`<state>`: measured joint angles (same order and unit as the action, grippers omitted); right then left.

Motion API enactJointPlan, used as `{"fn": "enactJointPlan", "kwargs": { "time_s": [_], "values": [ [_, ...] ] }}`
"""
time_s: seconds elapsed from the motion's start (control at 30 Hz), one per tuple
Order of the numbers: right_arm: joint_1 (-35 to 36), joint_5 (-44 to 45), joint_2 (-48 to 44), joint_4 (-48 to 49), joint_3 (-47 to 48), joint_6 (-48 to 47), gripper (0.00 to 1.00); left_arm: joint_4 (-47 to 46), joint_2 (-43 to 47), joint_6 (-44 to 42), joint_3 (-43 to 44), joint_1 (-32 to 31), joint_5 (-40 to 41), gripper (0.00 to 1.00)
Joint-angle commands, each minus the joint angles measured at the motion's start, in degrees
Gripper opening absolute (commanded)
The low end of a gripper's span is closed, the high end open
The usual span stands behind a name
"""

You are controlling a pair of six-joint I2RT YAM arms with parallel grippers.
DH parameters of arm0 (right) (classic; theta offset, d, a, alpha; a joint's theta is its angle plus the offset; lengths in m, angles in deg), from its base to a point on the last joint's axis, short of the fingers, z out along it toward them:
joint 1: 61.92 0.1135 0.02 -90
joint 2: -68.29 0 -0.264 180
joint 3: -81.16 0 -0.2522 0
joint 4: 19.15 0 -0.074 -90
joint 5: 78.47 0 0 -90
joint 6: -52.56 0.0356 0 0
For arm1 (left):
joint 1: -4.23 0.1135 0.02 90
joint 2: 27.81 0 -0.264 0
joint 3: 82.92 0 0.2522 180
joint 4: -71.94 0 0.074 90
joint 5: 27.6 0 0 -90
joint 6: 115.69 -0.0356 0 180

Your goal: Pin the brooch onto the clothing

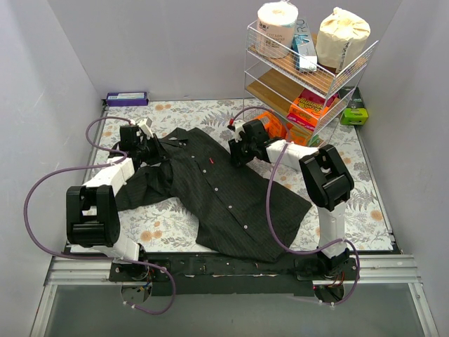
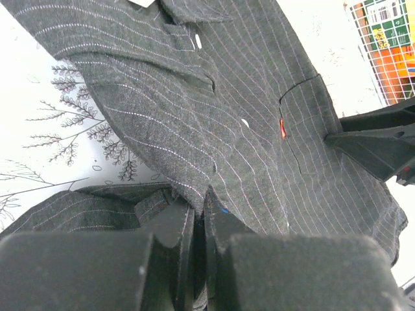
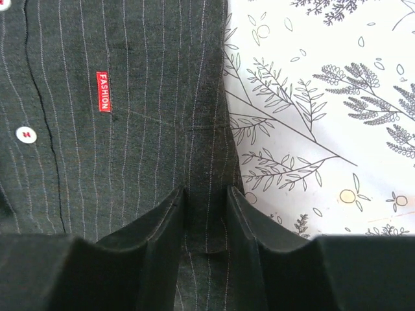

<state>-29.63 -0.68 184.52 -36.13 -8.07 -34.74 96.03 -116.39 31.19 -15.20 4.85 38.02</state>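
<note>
The likeliest trouble sits right at the right tool (image 3: 206, 214). Its jaws stand about half apart, planted on the clothing (image 1: 217, 189) and straddling a narrow strip of cloth along the shirt's edge, where black pinstripe meets the floral desk (image 1: 337, 203). If they squeeze from here they will probably gather only that thin edge. It could slip free, or it could pucker the chest panel that carries the red label (image 3: 103, 91), beside the white button (image 3: 25, 134). Nothing is clearly gripped yet, and cloth simply lies in the gap. The left tool (image 2: 200, 223) is fully closed, with a raised fold of the same shirt pinched between its jaws, near the collar and sleeve on its own side. With one side clamped, any pull from the other arm would tug the fabric taut or drag the whole garment across the desk, spoiling the flat patch a pin needs. The right arm's purple cable (image 1: 270, 203) drapes over the lower shirt and could snag or shift it as the arm moves. The bigger worry is the brooch: it shows in none of the views, not in either tool, not on the cloth, so I cannot tell where it is, and pinning looks some way off. The wire shelf (image 1: 309, 70) stands close behind the right arm, near enough to be knocked on a wide swing.
</note>
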Motion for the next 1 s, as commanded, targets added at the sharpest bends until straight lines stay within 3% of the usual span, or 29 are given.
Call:
{"fn": "enactJointPlan", "kwargs": {
  "time_s": [0.0,0.03,0.07,0.17,0.4,0.53,0.63,0.7,0.83,0.97],
  "values": [
    [-0.21,-0.36,0.85,-0.91,2.7,-0.59,0.33,-0.84,4.9,-1.95,-0.25,0.17,3.37,0.0],
    [-0.39,-0.27,0.67,-1.34,2.79,-0.59,0.28,-0.57,5.25,-2.04,-0.34,0.17,5.46,0.0],
    [-0.39,-0.19,0.41,-1.78,3.23,-0.5,0.15,-0.4,5.69,-2.21,-0.43,0.26,6.44,0.0],
    [-0.48,0.69,-1.26,-2.58,3.58,-0.5,0.01,0.66,5.96,-2.21,-0.17,1.31,8.47,0.0],
    [0.31,4.03,-11.78,-4.51,2.71,0.9,0.01,3.03,3.5,-2.74,1.24,2.45,7.87,0.0],
    [6.44,7.62,-19.0,-3.11,0.69,0.99,0.01,3.65,1.04,-2.21,2.21,2.45,5.75,0.0],
    [13.29,9.92,-21.83,-2.4,-0.8,0.82,0.01,3.74,1.56,-2.04,2.39,2.54,5.74,0.7],
    [16.73,10.8,-22.27,-2.05,-1.86,2.57,0.01,2.68,4.37,-2.3,1.69,2.45,7.5,0.98],
    [27.96,15.44,-19.9,-1.69,-3.8,7.31,0.01,-1.09,12.71,-2.39,-1.82,2.89,11.63,0.98],
    [34.23,17.05,-18.31,2.16,-6.6,13.37,0.02,-5.14,17.82,-1.77,-6.14,2.81,9.29,0.98]
  ]
}}
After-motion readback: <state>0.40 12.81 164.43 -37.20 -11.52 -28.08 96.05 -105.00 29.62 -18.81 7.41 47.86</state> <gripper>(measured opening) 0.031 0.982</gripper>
